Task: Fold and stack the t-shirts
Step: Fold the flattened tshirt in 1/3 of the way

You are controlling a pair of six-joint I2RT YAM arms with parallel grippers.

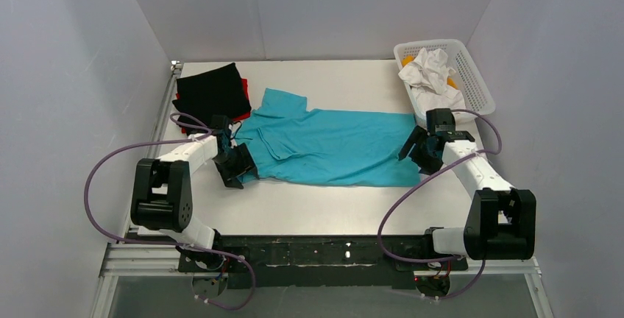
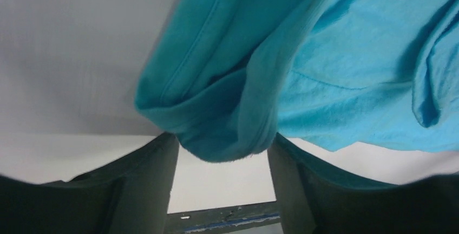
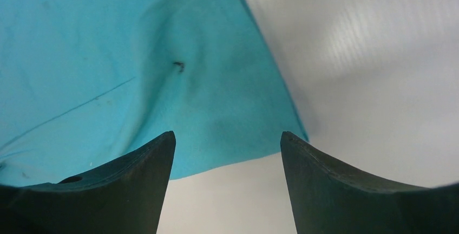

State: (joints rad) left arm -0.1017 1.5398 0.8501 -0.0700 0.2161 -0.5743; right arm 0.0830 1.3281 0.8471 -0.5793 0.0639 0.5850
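Remote view: my left gripper [image 2: 222, 147] stands half-spread around a bunched fold of the turquoise shirt [image 1: 331, 149], which lies flat across the middle of the table [image 1: 316, 211]. I cannot tell whether that fold is pinched. My right gripper [image 3: 227, 136] hangs wide open and empty over the shirt's near right corner. The black shirt [image 1: 213, 90] lies folded on the red shirt [image 1: 240, 117] at far left.

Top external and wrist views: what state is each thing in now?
Turquoise-blue cotton t-shirt: spread out, unfolded, left end bunched.
Black folded t-shirt: flat rectangle, top of the pile.
Red cotton t-shirt: beneath it, only edges showing.
White plastic mesh basket: holds crumpled white cloth.
Left gripper: around the turquoise shirt's bunched fold; clamped or not unclear.
Right gripper: open, at the shirt's right hem.
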